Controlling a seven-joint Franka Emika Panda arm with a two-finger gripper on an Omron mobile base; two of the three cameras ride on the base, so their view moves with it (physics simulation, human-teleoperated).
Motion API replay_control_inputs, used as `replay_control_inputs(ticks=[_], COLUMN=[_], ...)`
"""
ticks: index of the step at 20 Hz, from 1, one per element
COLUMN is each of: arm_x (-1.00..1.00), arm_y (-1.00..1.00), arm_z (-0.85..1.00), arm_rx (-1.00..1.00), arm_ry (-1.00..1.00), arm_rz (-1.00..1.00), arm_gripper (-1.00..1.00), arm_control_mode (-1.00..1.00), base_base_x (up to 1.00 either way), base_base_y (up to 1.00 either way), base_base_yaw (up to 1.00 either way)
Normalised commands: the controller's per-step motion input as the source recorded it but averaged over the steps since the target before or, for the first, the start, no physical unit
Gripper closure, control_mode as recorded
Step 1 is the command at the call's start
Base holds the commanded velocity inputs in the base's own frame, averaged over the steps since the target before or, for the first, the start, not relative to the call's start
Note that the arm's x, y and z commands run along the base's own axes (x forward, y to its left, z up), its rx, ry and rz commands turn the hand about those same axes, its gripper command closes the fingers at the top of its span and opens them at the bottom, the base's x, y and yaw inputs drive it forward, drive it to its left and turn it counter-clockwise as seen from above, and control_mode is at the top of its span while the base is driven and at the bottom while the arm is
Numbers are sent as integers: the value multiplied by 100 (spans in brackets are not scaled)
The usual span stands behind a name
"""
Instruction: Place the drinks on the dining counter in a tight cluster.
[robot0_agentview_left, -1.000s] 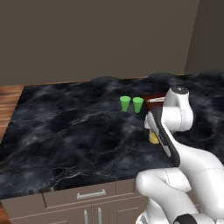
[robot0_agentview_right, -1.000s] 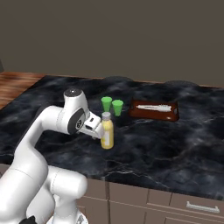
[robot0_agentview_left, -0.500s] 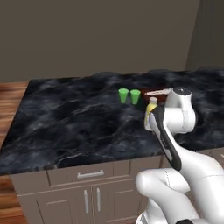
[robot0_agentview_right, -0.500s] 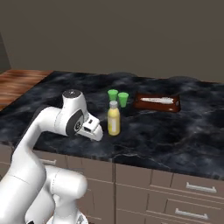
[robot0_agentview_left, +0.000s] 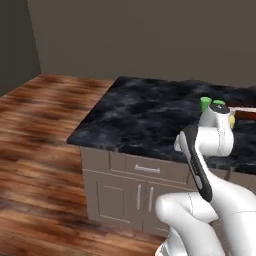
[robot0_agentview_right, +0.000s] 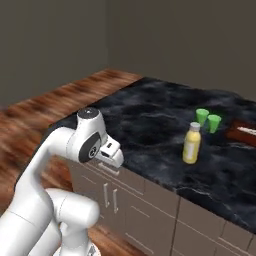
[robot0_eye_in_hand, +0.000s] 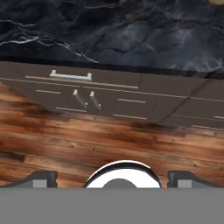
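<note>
End effector (robot0_eye_in_hand: 112, 177) spread wide, nothing held; in the hand view its two dark tips are seen far apart at the bottom, aimed down at the wooden floor (robot0_eye_in_hand: 109, 140) and the beige drawers (robot0_eye_in_hand: 113, 98) below the black marble worktop (robot0_eye_in_hand: 131, 35). In the right base view the end effector (robot0_agentview_right: 112, 152) is seen just off the near edge of the worktop (robot0_agentview_right: 150, 110), in front of the drawers, not over the top. Yellow bottle (robot0_agentview_right: 191, 143) with pale cap is stood upright on the worktop, well apart from the end effector, farther in and to the robot's right; long axis vertical. Two green cups (robot0_agentview_right: 208, 119) are placed just behind it, not touching it, and a brown tray (robot0_agentview_right: 245, 132) lies at the right edge. In the left base view the bottle (robot0_agentview_left: 232, 120) is mostly hidden behind the arm. Other two drinks not made out. Judged: one drink set down; next one to be fetched, then placed close beside the yellow bottle.
</note>
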Motion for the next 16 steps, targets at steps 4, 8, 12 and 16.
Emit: replay_control_inputs(ticks=[4,8,12,16], arm_x=[0,0,0,0], arm_y=[0,0,0,0], arm_z=[0,0,0,0], arm_rx=[0,0,0,0], arm_ry=[0,0,0,0], arm_rz=[0,0,0,0], arm_gripper=[-100,-100,-100,-100], arm_control_mode=[100,100,100,100], base_base_x=[-3,-1,0,0], base_base_y=[10,3,1,1], base_base_yaw=[100,100,100,100])
